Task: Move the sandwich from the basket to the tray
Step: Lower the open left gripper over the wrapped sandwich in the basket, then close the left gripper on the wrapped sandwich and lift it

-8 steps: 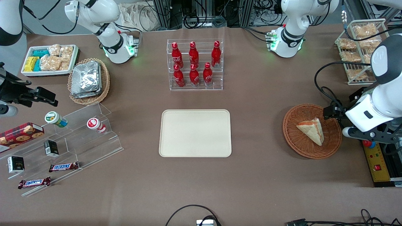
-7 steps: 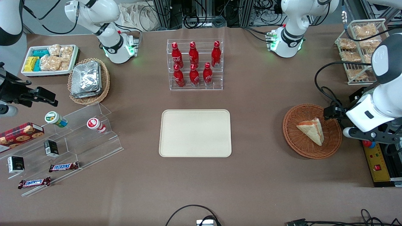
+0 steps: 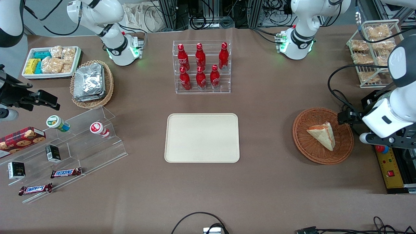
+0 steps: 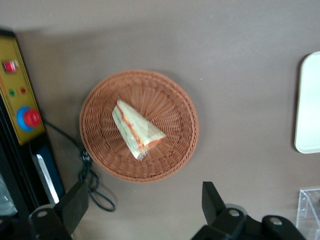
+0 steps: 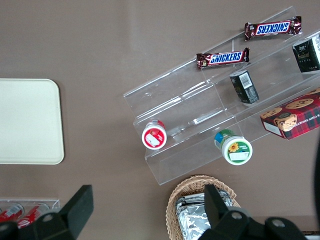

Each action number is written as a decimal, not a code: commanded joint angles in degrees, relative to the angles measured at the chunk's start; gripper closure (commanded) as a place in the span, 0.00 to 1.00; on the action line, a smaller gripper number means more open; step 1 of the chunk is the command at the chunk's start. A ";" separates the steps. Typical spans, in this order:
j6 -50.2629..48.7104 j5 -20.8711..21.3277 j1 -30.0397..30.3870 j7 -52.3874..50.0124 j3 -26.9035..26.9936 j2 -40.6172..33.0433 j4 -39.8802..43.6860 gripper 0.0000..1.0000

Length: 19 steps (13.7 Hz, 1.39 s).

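Lying in the basket [image 4: 175, 150], the sandwich [image 4: 136, 129] sits below the open end effector [image 4: 142, 202].

Snacks and drinks crowd a brown table [image 3: 269, 188]

Six red bottles [image 3: 201, 66] stand in a clear rack at mid-table. Toward the parked arm's end sit a white bin of snack packets [image 3: 51, 61], an oval basket of foil packets [image 3: 92, 84] and a clear stepped stand [image 3: 97, 146] with two Snickers bars [image 3: 66, 172]. A wire rack of bagged snacks [image 3: 373, 48] stands toward the working arm's end.
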 commanded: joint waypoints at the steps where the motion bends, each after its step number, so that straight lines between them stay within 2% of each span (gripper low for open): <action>1: 1.22 0.15 2.13 -6.88 0.04 -0.36 -5.94 0.00; 4: 12.17 -0.29 4.06 -10.67 0.48 -4.31 -17.35 0.00; 6: 21.92 -2.39 4.69 -12.51 0.57 -6.43 -26.13 0.00; 8: 30.81 -2.40 4.69 -18.48 0.48 -6.70 -32.92 0.00; 13: 44.44 -2.14 3.98 -27.98 0.22 -4.50 -41.80 0.00; 19: 45.62 -1.78 4.86 -31.77 0.92 -2.04 -43.49 0.00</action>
